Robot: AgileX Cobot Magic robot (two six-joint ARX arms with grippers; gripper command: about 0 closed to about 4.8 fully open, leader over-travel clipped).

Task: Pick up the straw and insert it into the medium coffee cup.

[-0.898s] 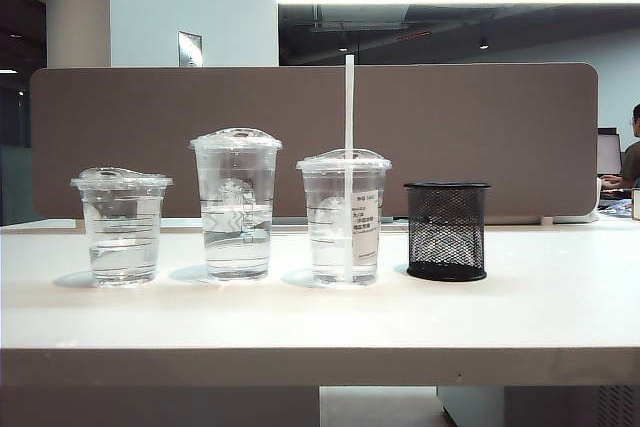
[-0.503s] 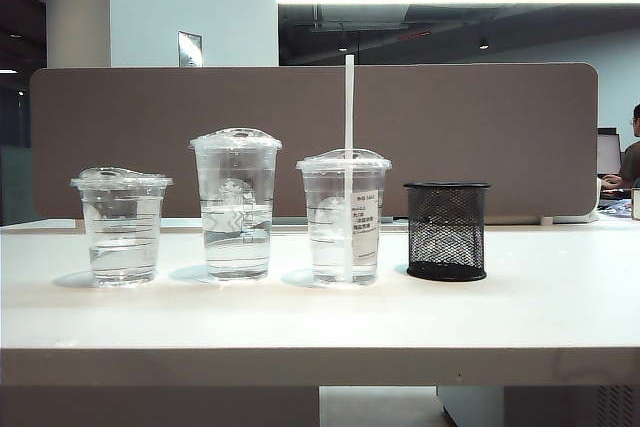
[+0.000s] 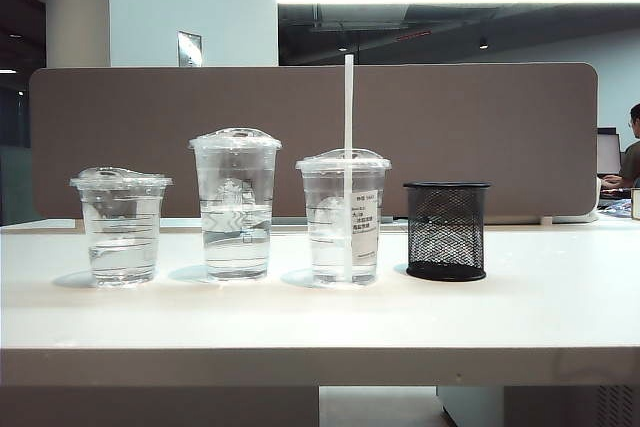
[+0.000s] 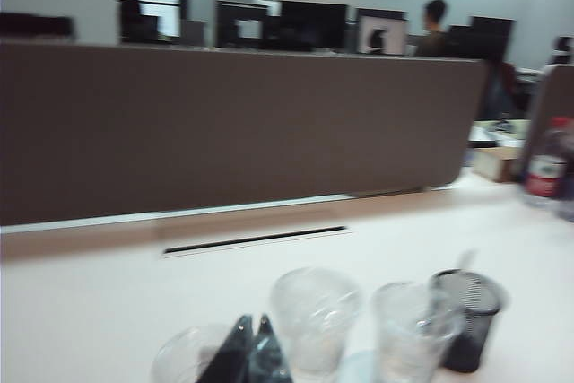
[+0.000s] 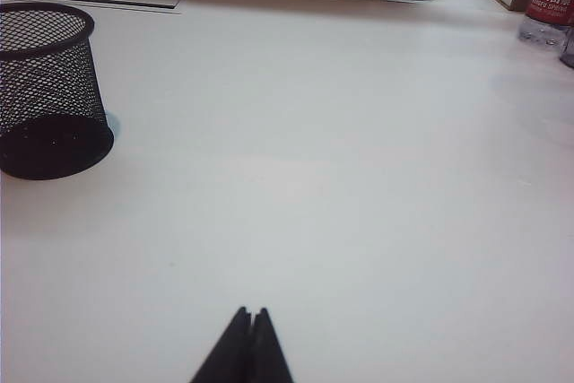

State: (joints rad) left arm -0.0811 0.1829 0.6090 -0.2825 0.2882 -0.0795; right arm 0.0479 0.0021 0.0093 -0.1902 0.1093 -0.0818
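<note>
- On the white table [image 3: 320, 322], three lidded clear cups and a black mesh pen holder [image 3: 446, 230] stand in a row in front of a brown divider panel [image 3: 500, 127], each well apart from its neighbour.
- The straw [image 3: 349, 107] stands upright through the domed lid of the medium coffee cup [image 3: 343, 217], the one with the white printed label; its lower length shows through the clear wall and reaches toward the cup's bottom, which I judge is why it stays vertical with nothing holding it.
- To the left of that cup are the tallest cup [image 3: 236, 204], with a faint round logo, and, at the row's end, the shortest cup [image 3: 121, 226], with horizontal lines; neither has a straw.
- The mesh pen holder sits just right of the medium cup and looks empty, so it was probably the straw's starting place, though that is only a guess.
- The left gripper [image 4: 253, 329] hangs high above and in front of the row, looking down on the cups; its dark fingertips meet at a point, pressed together on nothing.
- The right gripper [image 5: 249, 318] hovers over bare table, well away from the pen holder [image 5: 49, 87]; its jaws are likewise pressed closed and empty.
- Neither arm appears in the exterior view, so both are clear of the cups.
- Judging from this layout, the insertion looks complete and nothing remains but to keep the arms away.
</note>
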